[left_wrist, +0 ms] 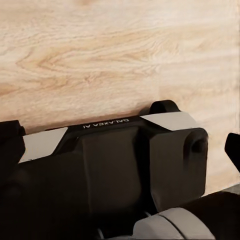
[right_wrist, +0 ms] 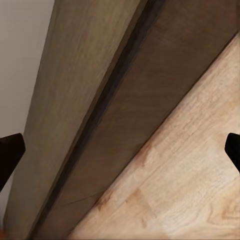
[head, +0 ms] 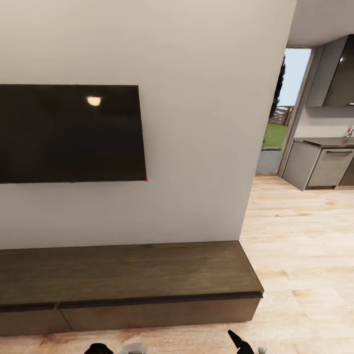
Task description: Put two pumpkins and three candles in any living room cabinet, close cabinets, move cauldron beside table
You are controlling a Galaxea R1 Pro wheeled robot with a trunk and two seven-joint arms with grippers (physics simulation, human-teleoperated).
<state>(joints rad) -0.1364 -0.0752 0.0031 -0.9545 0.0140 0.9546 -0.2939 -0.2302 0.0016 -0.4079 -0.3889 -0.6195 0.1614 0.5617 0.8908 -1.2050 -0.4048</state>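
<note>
Dark-brown wood runs across the lower part of my head view: the cabinet (head: 132, 275), low and long, set against the white wall (head: 196, 123) under a wall-mounted TV (head: 69, 132). Its long axis lies crosswise to me, and its right end stops about level with the wall's corner, where the pale wood floor (head: 305, 255) opens toward grey kitchen units (head: 324, 164). Both drawer fronts look flush and shut, with one seam near the left.

My right gripper (right_wrist: 120, 147) points at the cabinet's front, looking along the line where the top overhangs the front panel, with floor just below. I see its two dark fingertips (right_wrist: 10, 155) far apart at the picture's sides with nothing between them, so the jaws are wide open and empty. In the head view its tip shows below the cabinet's right half, so I judge this arm the nearer one for pulling that front.

My left wrist camera looks down at floor and my own black base (left_wrist: 115, 170); one fingertip shows at the edge, so I cannot tell how that gripper stands.

No pumpkins, candles or cauldron appear here.
</note>
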